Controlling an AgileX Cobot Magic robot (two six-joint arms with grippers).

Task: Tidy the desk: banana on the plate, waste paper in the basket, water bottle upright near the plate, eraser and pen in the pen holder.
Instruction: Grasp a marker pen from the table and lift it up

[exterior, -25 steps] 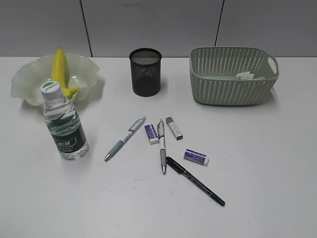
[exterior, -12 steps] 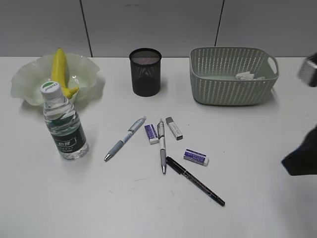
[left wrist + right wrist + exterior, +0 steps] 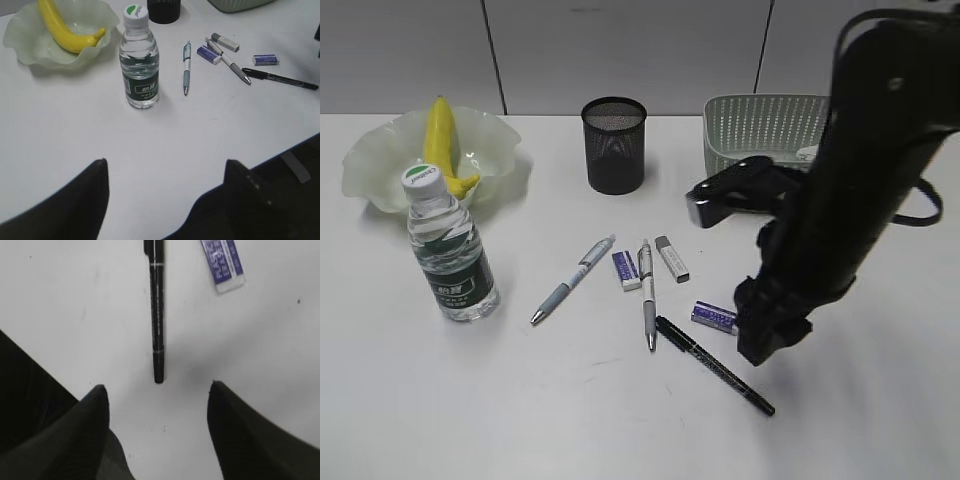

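Note:
The banana (image 3: 438, 140) lies in the pale green plate (image 3: 380, 165) at the far left. In front of it the water bottle (image 3: 450, 255) stands upright. The black mesh pen holder (image 3: 613, 145) is at the back centre, and the basket (image 3: 760, 130) to its right holds the waste paper (image 3: 807, 153), mostly hidden by my arm. Three pens lie mid-desk: blue-grey (image 3: 572, 279), white-grey (image 3: 647, 292) and black (image 3: 715, 366). Among them are three erasers (image 3: 625, 270) (image 3: 671, 258) (image 3: 713, 316). My right gripper (image 3: 157, 390) hangs open just short of the black pen's (image 3: 157, 315) end, near an eraser (image 3: 223, 262). My left gripper (image 3: 165, 167) is open over bare desk (image 3: 165, 135).
My right arm (image 3: 860, 180) crosses in front of the basket's right half. The left wrist view shows the desk's front edge (image 3: 280, 152) close to the left gripper. White desk surface (image 3: 470, 400) lies in front of the bottle.
My right arm has swung in from the right edge of the exterior view and now hangs over the black pen and the nearest eraser. The objects have not moved.

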